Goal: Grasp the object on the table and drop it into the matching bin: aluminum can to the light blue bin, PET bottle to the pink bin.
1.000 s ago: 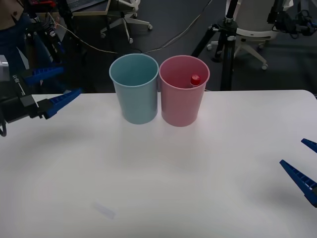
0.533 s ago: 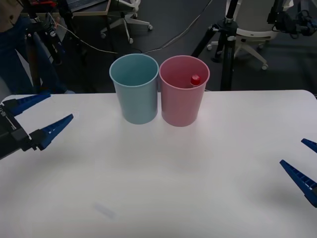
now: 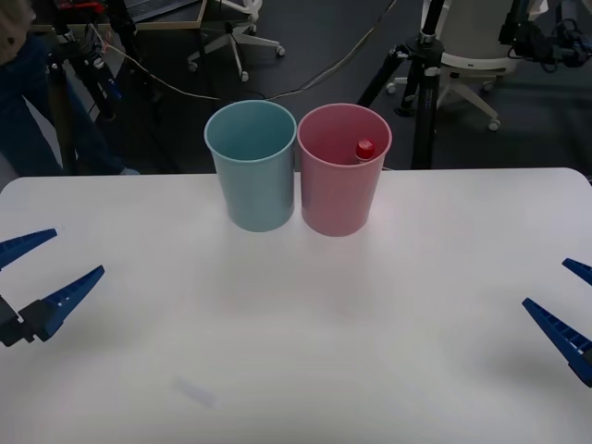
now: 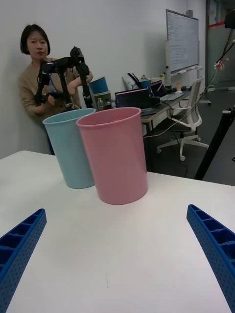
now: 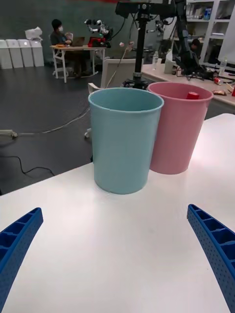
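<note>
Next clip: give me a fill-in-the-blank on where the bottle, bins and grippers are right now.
1. The PET bottle's red cap shows inside the ____ bin.
2. The light blue bin stands on the pink bin's ____ side, seen from the robot.
3. The left gripper and the right gripper both have ____ fingers.

Missing words: pink; left; open

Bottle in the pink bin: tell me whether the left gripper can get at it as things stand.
Probably not easily. The bottle sits deep inside the pink bin, red cap below the rim, with the light blue bin between it and the open left gripper.
</note>
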Controlling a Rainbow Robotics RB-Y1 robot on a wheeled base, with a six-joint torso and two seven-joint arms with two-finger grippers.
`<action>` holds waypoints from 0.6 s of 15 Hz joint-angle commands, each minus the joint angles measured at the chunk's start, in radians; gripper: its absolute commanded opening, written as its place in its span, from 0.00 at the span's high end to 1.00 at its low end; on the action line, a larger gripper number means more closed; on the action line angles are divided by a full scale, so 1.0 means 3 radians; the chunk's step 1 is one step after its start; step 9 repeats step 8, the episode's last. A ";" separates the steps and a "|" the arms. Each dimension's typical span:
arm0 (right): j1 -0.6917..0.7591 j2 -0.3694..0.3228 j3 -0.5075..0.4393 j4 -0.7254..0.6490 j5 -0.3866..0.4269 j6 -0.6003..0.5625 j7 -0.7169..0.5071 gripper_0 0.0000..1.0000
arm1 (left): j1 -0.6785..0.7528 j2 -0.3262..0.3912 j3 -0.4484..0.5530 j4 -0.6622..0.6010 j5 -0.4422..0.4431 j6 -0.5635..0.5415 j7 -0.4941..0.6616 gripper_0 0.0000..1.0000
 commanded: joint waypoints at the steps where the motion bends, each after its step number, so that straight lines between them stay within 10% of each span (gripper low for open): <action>1: 0.0000 0.0000 0.0000 0.0000 0.0000 0.0000 0.0000 0.00 | 0.0123 0.0000 0.0013 0.0000 0.0075 -0.0031 -0.0087 0.00; 9: 0.0000 0.0000 0.0000 0.0000 0.0000 0.0000 0.0000 0.00 | 0.0328 0.0000 0.0003 0.0000 0.0203 -0.0031 -0.0184 0.00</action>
